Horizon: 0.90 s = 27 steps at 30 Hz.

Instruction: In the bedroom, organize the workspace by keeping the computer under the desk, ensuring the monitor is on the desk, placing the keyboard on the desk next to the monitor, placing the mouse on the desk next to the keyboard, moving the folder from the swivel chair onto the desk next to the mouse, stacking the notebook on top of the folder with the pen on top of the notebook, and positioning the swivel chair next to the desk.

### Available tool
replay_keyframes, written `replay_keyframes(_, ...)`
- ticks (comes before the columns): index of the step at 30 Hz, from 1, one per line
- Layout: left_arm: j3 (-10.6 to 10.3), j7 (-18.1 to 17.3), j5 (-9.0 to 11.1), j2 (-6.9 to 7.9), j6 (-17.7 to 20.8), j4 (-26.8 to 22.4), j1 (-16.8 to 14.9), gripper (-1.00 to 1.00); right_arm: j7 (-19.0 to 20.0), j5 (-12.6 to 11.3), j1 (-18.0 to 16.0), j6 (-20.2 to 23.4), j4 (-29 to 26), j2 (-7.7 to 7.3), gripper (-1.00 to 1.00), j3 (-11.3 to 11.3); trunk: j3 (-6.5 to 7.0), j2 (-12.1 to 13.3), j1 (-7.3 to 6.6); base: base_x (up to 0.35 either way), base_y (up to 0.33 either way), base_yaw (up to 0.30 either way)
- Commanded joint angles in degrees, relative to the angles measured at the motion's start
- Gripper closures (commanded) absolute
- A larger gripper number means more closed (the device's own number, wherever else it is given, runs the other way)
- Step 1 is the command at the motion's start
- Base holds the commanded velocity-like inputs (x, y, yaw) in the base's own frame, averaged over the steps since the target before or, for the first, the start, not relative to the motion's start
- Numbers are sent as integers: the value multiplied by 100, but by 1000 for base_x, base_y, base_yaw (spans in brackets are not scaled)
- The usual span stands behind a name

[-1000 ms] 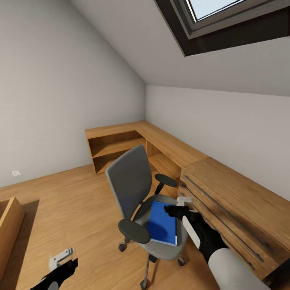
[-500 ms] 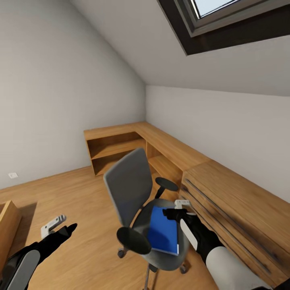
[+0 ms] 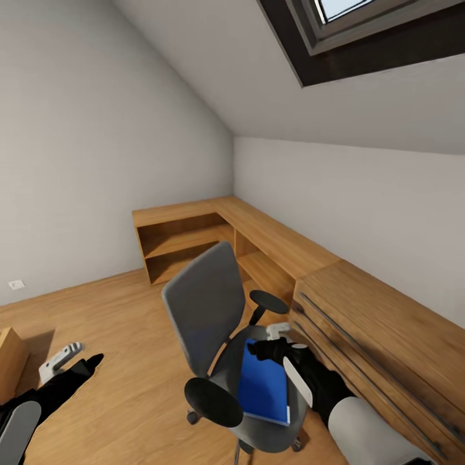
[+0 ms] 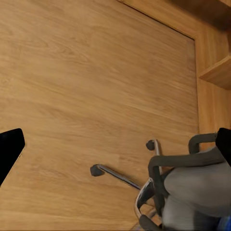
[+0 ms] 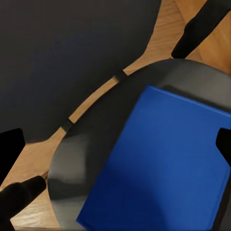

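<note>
As the blue folder (image 3: 263, 386) lies flat on the seat of the swivel chair (image 3: 205, 303), the item is listed as not yet collected. Right hand (image 3: 271, 341): poised just above the folder's far edge, fingers spread wide, holding nothing. Left hand (image 3: 64, 359): low over the floor, well apart, its opening impossible to judge. Risk, by estimate: a downward push could roll the castored chair, or slide the thin folder off the seat.

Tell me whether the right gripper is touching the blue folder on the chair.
Apart. In the right wrist view the folder lies flat on the chair seat, its blue face open and unpinched between the two dark fingertips at the frame edges.
</note>
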Motion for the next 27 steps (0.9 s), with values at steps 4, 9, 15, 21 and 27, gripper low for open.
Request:
replay_keyframes(4,118,51,71,-3,20,-17,-4,-100,58,-18,-3,14,-7,5,-100,45,-79,-167,89,2,0,1)
replay_keyframes(9,162,52,73,-12,21,-21,-4,-100,78,-14,-3,11,-8,-2,-100,56,-169,-367,199,1,0,83)
replay_keyframes(15,157,52,72,-21,21,-22,-4,-100,82,-10,-3,15,-14,-17,-100,52,-277,-608,331,0,0,126)
replay_keyframes(21,156,52,48,-78,21,-22,-4,-100,76,-8,-3,21,-15,-17,-100,57,-384,-849,462,0,0,29)
replay_keyframes(27,155,52,33,-99,21,-22,-4,-100,74,-1,-4,22,-11,-16,-100,63,-492,-1089,594,0,0,3)
